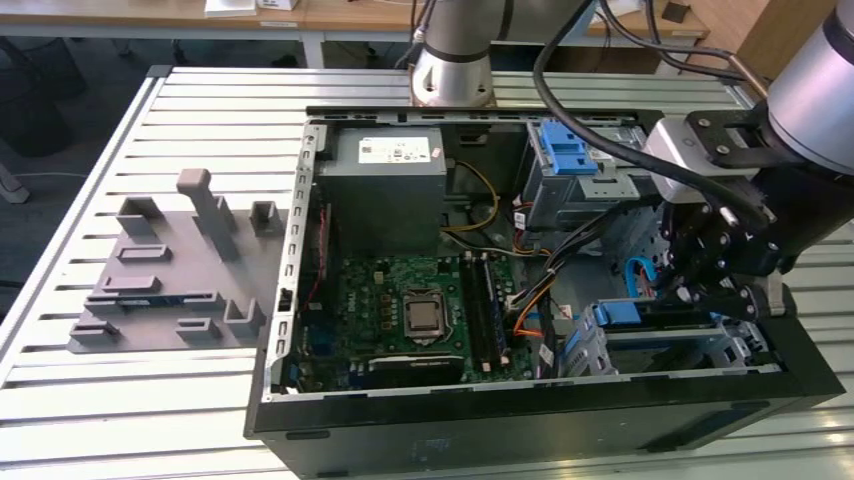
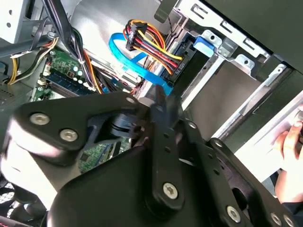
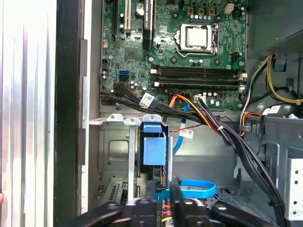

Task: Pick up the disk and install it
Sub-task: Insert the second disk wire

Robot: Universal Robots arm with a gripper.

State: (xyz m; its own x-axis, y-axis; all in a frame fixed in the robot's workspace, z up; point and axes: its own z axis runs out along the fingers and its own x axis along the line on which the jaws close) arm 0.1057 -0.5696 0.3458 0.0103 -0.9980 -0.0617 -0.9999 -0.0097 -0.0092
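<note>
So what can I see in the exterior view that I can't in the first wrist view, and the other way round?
The exterior view gives the wider scene: the grey slotted stand on the slatted table beside the open computer case, and the arm's base behind the case. The first wrist view gives a close look at the drive cage's blue latch and a blue flat cable near it. Shared by both: the green motherboard with its processor socket, and the end effector reaching into the case.

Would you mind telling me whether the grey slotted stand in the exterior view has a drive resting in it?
No, the grey slotted stand on the table has only a thin dark strip in its slots; it sits outside the computer case.
</note>
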